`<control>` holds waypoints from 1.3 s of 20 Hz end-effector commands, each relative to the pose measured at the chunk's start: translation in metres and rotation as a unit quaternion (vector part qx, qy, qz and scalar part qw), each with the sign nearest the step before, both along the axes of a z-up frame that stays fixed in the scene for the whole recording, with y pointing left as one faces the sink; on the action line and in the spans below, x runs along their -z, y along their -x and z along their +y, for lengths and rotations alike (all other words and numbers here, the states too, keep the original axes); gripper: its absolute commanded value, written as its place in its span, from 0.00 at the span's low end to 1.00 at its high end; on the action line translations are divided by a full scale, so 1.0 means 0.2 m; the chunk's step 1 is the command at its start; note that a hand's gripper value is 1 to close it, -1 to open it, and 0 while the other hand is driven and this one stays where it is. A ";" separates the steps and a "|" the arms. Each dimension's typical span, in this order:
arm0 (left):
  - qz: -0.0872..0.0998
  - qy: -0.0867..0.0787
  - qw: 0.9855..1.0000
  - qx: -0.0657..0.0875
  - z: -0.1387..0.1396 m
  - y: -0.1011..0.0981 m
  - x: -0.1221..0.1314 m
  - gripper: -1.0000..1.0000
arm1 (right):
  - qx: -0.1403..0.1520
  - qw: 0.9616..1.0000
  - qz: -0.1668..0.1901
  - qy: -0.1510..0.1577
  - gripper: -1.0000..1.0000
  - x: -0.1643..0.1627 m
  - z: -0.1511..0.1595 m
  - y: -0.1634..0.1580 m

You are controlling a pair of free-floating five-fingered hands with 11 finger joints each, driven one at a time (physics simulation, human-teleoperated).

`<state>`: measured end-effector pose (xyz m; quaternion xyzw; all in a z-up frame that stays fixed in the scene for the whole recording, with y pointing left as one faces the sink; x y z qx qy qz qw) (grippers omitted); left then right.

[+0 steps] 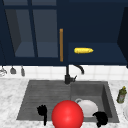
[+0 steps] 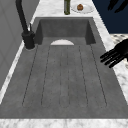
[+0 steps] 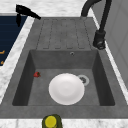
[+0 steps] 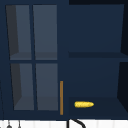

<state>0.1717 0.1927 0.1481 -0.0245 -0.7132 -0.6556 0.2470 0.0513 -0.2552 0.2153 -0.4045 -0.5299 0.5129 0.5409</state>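
My left hand (image 1: 42, 112) hovers at the sink's front edge over the ribbed draining board (image 1: 47, 96); nothing is in it. In the left side view its straight, spread fingers (image 2: 113, 55) reach in over that edge. It is also at the far left in the right side view, left hand (image 3: 23, 11). My right hand (image 1: 101, 118) hangs at the front right corner of the basin, fingers loose, holding nothing; it is also at the top right of the left side view, right hand (image 2: 117, 5). A white plate (image 1: 88, 107) lies in the basin. Between the hands is a red ball (image 1: 67, 115).
A black faucet (image 1: 67, 75) stands behind the sink. A green bottle (image 1: 121, 95) and a small plate with something brown on it (image 2: 80, 8) stand on the right counter. A corn cob (image 1: 83, 50) lies on the open cabinet shelf beside a glass door with a gold handle (image 1: 61, 45).
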 end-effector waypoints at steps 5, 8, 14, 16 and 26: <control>-0.024 0.002 0.999 0.040 0.13 0.19 0.11 0.00 | 0.000 1.000 0.000 0.000 0.50 0.00 0.00 0.00; -0.024 0.003 0.998 0.066 0.14 0.18 0.14 0.00 | 0.000 1.000 0.000 0.000 0.50 0.00 0.00 0.00; -0.016 0.008 0.997 0.073 0.15 0.18 0.20 0.00 | 0.000 1.000 0.000 0.000 0.50 0.00 0.00 0.00; -0.017 0.011 0.997 0.079 0.15 0.18 0.22 0.00 | 0.000 1.000 0.000 0.000 0.50 0.00 0.00 0.00; -0.030 0.027 0.992 0.116 0.15 0.18 0.24 0.00 | 0.000 1.000 0.000 0.000 0.50 0.00 0.00 0.00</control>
